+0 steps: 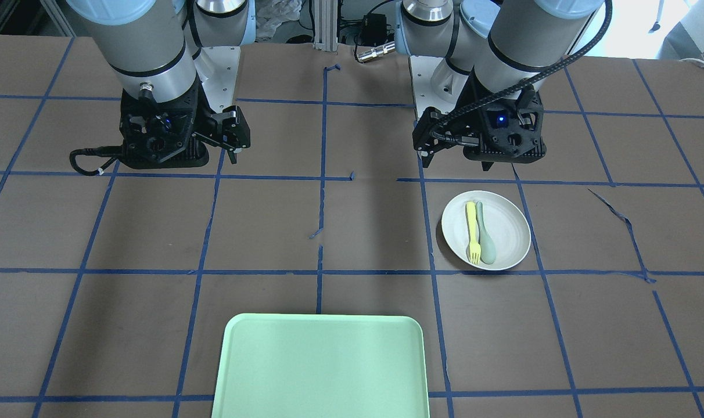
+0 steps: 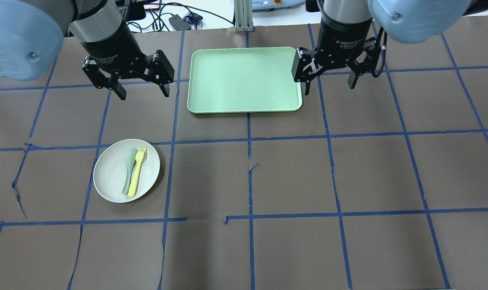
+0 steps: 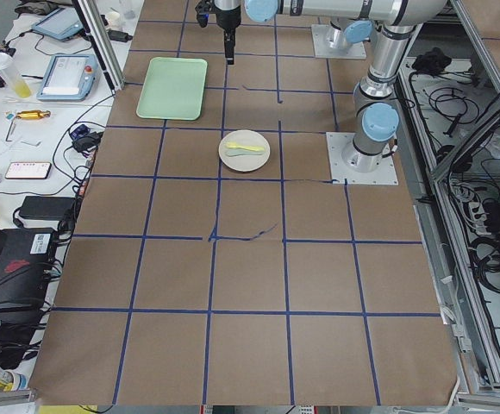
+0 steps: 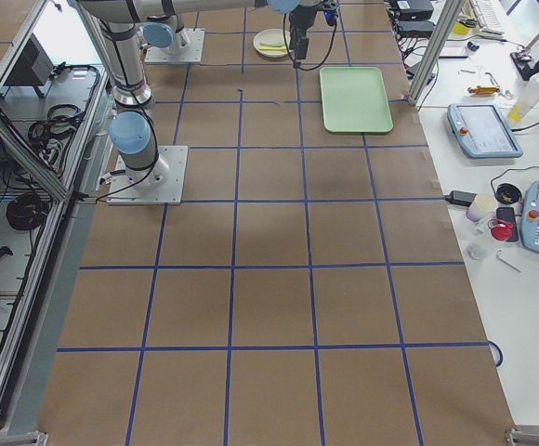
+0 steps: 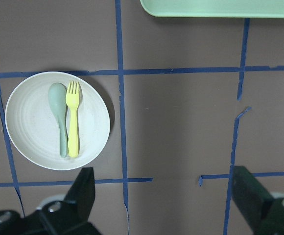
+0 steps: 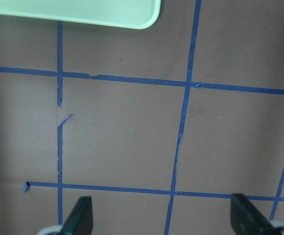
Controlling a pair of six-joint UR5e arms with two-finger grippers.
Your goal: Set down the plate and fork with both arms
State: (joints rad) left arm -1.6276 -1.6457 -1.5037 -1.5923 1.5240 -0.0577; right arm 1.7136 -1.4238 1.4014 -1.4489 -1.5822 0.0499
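The off-white round plate (image 2: 109,173) lies on the table on my left side, seen also in the front view (image 1: 512,232) and the left wrist view (image 5: 29,122). The pale-yellow fork (image 2: 137,172) lies on it, tines toward the far side, beside a grey-green spoon (image 2: 129,169). The fork also shows in the front view (image 1: 473,232) and the left wrist view (image 5: 73,125). My left gripper (image 2: 143,93) hangs open and empty above the table, beside the plate. My right gripper (image 2: 328,86) hangs open and empty by the tray's right edge.
A mint-green rectangular tray (image 2: 244,76) lies at the far middle of the table between the two grippers. The brown table top is marked with a blue tape grid. Devices and cables sit on the side benches in the side views.
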